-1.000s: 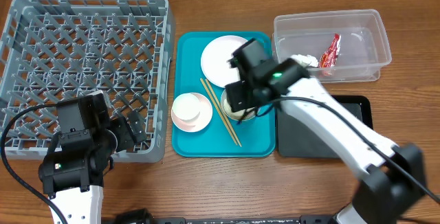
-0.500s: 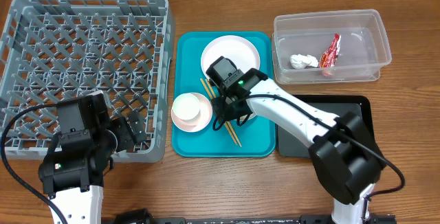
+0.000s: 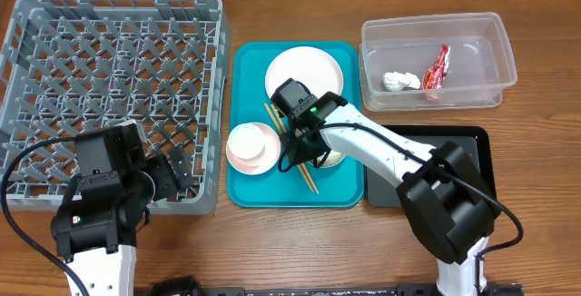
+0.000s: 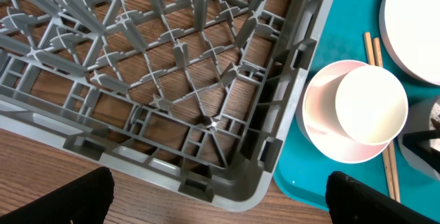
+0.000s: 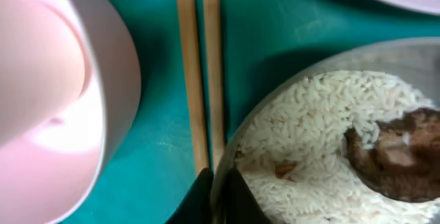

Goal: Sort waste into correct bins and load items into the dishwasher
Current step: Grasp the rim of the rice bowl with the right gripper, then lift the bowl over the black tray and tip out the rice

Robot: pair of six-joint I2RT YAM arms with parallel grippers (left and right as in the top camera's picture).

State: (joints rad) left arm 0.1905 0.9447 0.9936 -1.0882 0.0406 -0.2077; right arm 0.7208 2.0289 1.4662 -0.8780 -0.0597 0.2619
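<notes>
1. One grey dish rack (image 3: 118, 78) stands on the wooden table (image 3: 545, 151), a square moulded-plastic lattice of upright pegs, just beside the teal tray (image 3: 272, 192)
2. That one flat, smooth teal tray carries one glossy round white plate (image 3: 309, 71), one pink bowl (image 4: 320, 131) with one small white cup (image 4: 371, 104) sitting inside it, two thin wooden chopsticks (image 5: 199, 66) and one pale grey-green bowl (image 5: 330, 52)
3. The two chopsticks lie side by side, parallel and nearly touching, in the strip of tray between the pink bowl and the grey-green bowl
4. The grey-green bowl holds a bed of sticky white rice (image 5: 302, 128) and one dark brown food lump (image 5: 399, 155), rough and uneven, resting on the grains
5. The right gripper (image 5: 217, 186) has its two dark fingers drawn close together, pinching that bowl's thin rim on the side facing the chopsticks, one finger outside and one over the rice; the chopsticks lie just beside the outer finger
6. The left gripper (image 4: 220, 202) hangs over the rack's corner with fingers spread wide and nothing between them; the pink bowl and cup are near, on the tray past that corner
7. One clear plastic tub (image 3: 490, 24), rectangular with rounded corners, holds one crinkled shiny red snack wrapper (image 3: 438, 71) and one crumpled white tissue (image 3: 399, 82) side by side, well apart from both grippers
8. One shallow matte black tray (image 3: 386, 182) sits just beside the teal tray, with the right arm crossing above it
</notes>
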